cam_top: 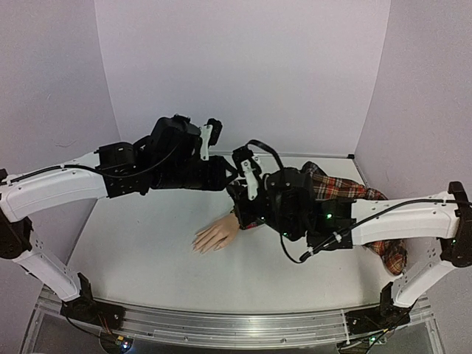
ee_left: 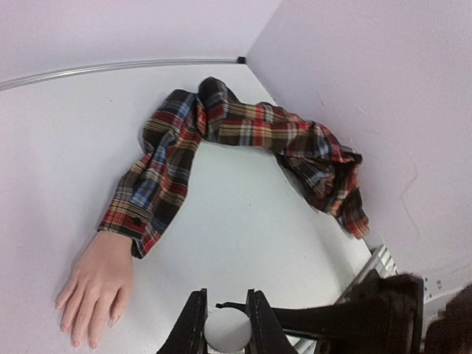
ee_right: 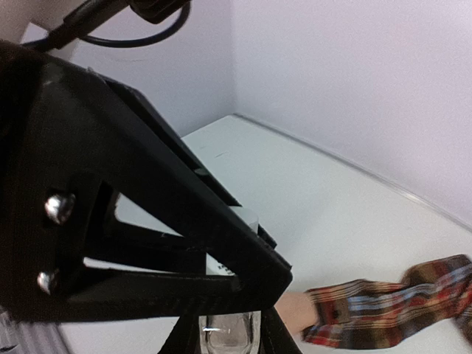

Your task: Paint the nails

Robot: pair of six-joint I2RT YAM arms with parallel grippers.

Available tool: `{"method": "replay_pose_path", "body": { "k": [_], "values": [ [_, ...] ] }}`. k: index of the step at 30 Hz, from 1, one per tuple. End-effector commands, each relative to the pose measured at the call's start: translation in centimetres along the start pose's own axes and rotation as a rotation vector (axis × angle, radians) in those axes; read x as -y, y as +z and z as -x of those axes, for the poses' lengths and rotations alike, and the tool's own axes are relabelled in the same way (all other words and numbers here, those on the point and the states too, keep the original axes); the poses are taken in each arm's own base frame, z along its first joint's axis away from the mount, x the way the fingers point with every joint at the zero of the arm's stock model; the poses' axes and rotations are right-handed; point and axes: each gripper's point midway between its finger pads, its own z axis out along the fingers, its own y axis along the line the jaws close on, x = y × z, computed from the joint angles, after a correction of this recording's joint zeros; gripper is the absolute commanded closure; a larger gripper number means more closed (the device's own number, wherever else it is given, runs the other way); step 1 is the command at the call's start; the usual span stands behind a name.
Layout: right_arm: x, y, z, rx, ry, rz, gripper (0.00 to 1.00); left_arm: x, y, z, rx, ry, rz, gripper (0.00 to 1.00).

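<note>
The pale mannequin hand (cam_top: 216, 236) lies palm down on the white table, at the end of a red plaid sleeve (cam_top: 346, 188). Its nails are small but can be made out. The hand also shows in the left wrist view (ee_left: 96, 284). My two grippers meet in the air above and behind it. My left gripper (ee_left: 227, 324) is shut on a round white cap (ee_left: 227, 332). My right gripper (ee_right: 230, 332) is shut on a small clear bottle (ee_right: 230, 338), directly under the left gripper's black body (ee_right: 147, 206). From above, the left gripper (cam_top: 225, 175) and right gripper (cam_top: 240, 186) hide the bottle.
The rest of the plaid shirt (ee_left: 324, 166) is bunched at the right, near the wall. Lilac walls close the back and both sides. A metal rail (cam_top: 221, 324) runs along the front edge. The right arm (cam_top: 398, 217) crosses above the shirt.
</note>
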Motion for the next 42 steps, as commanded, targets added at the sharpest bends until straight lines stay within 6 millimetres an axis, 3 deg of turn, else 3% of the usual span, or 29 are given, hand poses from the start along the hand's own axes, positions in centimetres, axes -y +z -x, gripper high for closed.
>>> {"method": "replay_pose_path", "body": {
  "k": [1, 4, 6, 8, 10, 12, 14, 19, 23, 27, 32, 36, 40, 42],
  "values": [
    [3.3, -0.7, 3.6, 0.096, -0.097, -0.349, 1.0, -1.6, -0.5, 1.4, 0.059, -0.121, 0.117, 1.0],
    [1.6, -1.0, 3.9, 0.121, -0.102, -0.211, 1.0, 0.4, -1.5, 2.2, 0.07, -0.11, -0.003, 0.96],
    [0.0, -1.5, 3.4, 0.13, -0.105, -0.047, 1.0, 1.7, -2.8, 2.0, 0.076, -0.09, -0.113, 0.69],
    [-1.7, -2.6, 2.7, 0.126, -0.085, 0.16, 1.0, 3.2, -5.4, 2.4, 0.126, -0.059, -0.256, 0.43],
    [-2.6, -4.2, 2.5, 0.127, -0.045, 0.336, 1.0, 4.6, -7.9, 2.1, 0.152, -0.024, -0.398, 0.28],
    [-3.5, -5.9, 2.8, 0.129, 0.007, 0.487, 1.0, 5.4, -10.1, 2.1, 0.19, 0.005, -0.492, 0.22],
    [-4.7, -7.5, 3.1, 0.124, 0.053, 0.625, 1.0, 6.0, -11.0, 1.7, 0.19, 0.024, -0.562, 0.2],
    [-6.5, -10.1, 5.0, 0.14, 0.102, 0.806, 1.0, 8.2, -11.6, 0.9, 0.143, 0.074, -0.697, 0.25],
    [-7.3, -10.8, 6.6, 0.147, 0.121, 0.876, 1.0, 9.9, -11.9, 0.7, 0.101, 0.113, -0.781, 0.38],
    [-7.3, -10.5, 6.8, 0.141, 0.124, 0.865, 1.0, 10.6, -12.0, 0.0, 0.058, 0.136, -0.829, 0.51],
    [-6.8, -10.1, 6.7, 0.136, 0.133, 0.844, 1.0, 10.6, -12.6, -1.1, 0.032, 0.161, -0.859, 0.53],
    [-6.4, -9.3, 6.5, 0.124, 0.137, 0.803, 1.0, 9.7, -11.7, -1.0, 0.034, 0.155, -0.784, 0.81],
    [-5.3, -7.7, 6.4, 0.11, 0.146, 0.704, 1.0, 8.8, -10.4, -0.4, 0.037, 0.138, -0.691, 0.97],
    [-4.2, -6.3, 6.4, 0.108, 0.161, 0.597, 1.0, 7.8, -9.3, 0.3, 0.056, 0.116, -0.606, 1.0]
  ]
}}
